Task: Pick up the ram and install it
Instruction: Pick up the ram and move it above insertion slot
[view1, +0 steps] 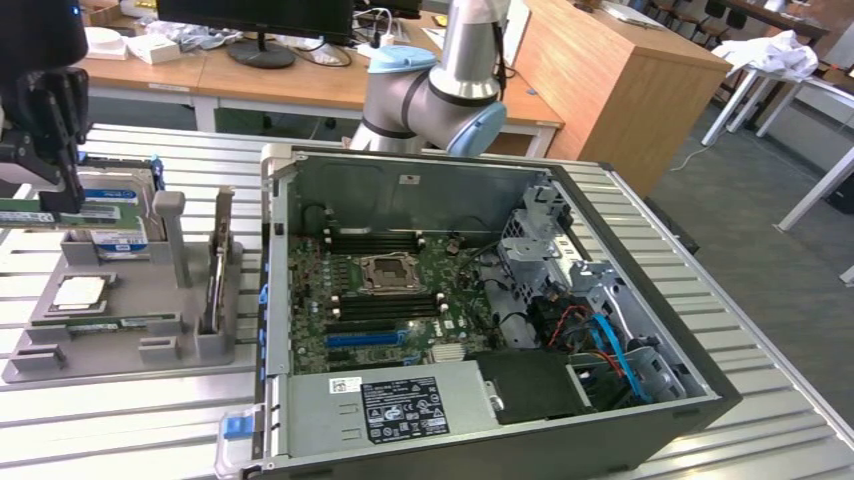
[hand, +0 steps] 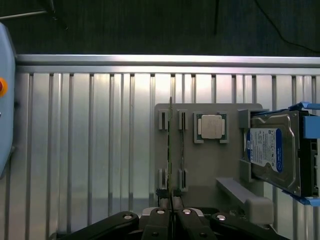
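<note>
My gripper (hand: 171, 212) is shut on the ram (hand: 170, 150), a thin green stick seen edge-on that runs out from between the fingers above the grey holder tray (hand: 210, 170). In the exterior view the gripper (view1: 51, 195) hangs at the far left over that tray (view1: 120, 310), with the green ram (view1: 34, 215) lying level just under its fingers. The open computer case (view1: 400, 185) with its motherboard (view1: 387, 300) lies off to the exterior view's right of the tray, well apart from the gripper.
The tray also carries a square silver processor chip (hand: 211, 125), a hard drive (hand: 272, 150) with a blue-and-white label, and another thin stick (hand: 182, 145) in a slot beside the ram. Ribbed metal table (view1: 134, 420) all round. The arm's base (view1: 427, 95) stands behind the case.
</note>
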